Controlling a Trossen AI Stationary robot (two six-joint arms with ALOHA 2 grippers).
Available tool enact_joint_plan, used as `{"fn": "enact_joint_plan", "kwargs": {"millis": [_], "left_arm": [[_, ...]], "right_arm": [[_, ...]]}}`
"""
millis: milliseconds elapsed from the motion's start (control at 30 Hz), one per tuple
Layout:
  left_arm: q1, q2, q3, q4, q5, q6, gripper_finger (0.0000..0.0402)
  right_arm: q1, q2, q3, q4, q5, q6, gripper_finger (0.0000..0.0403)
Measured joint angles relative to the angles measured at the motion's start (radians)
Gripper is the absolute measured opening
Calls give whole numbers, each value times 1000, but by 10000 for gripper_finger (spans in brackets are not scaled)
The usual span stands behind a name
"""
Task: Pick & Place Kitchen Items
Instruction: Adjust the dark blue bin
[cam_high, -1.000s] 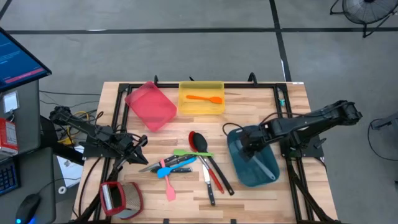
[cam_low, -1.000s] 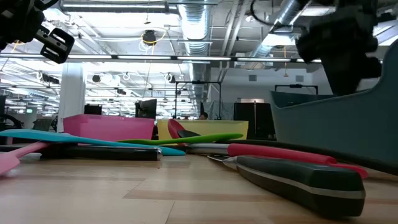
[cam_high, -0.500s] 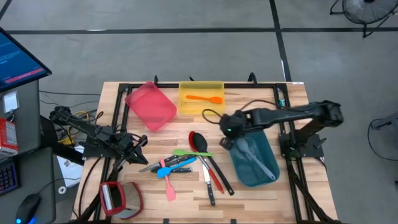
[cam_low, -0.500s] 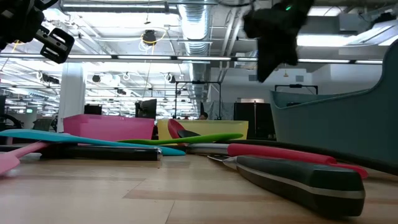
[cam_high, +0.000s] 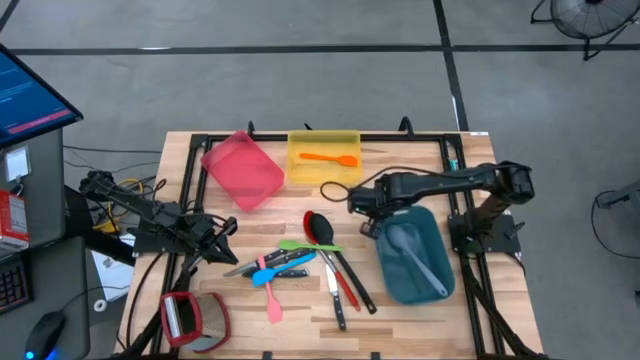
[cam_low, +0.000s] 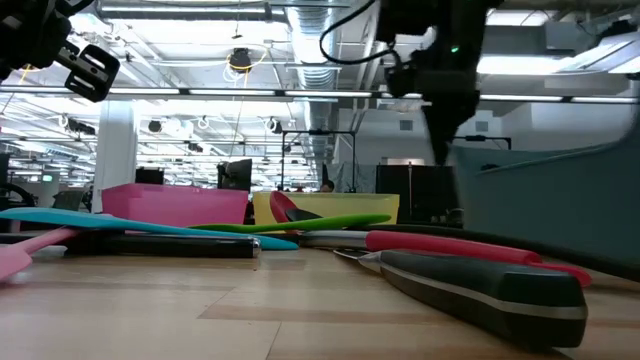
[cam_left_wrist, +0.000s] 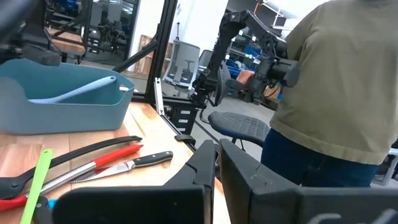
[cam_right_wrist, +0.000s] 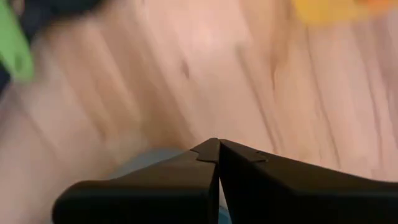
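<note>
Kitchen utensils (cam_high: 305, 262) lie in a loose pile at the middle of the wooden bench (cam_high: 420, 320): we see a red spoon, a green spatula, a blue and a pink spatula, and black-handled knives. A grey spoon (cam_high: 415, 255) rests in the teal plastic bin (cam_high: 392, 285) on the right, and an orange spatula (cam_high: 328, 157) in the far yellow bin (cam_high: 300, 175). Our right gripper (cam_high: 362, 203) grips the rim at the teal bin's far left corner, fingers (cam_right_wrist: 186, 174) pressed together, moving the bin. Our left gripper (cam_high: 222, 232) waits left of the pile, fingers together too.
</note>
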Motion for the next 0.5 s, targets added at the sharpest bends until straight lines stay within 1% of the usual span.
{"fn": "enact_joint_plan", "kwargs": {"millis": [167,500], "left_arm": [[0,3,0,7,0,0,8],[0,19,0,11,0,0,8]], "right_arm": [[51,-19,-2,-126,-1,61,2],[143,-38,-3,-320,4,212,2]]}}
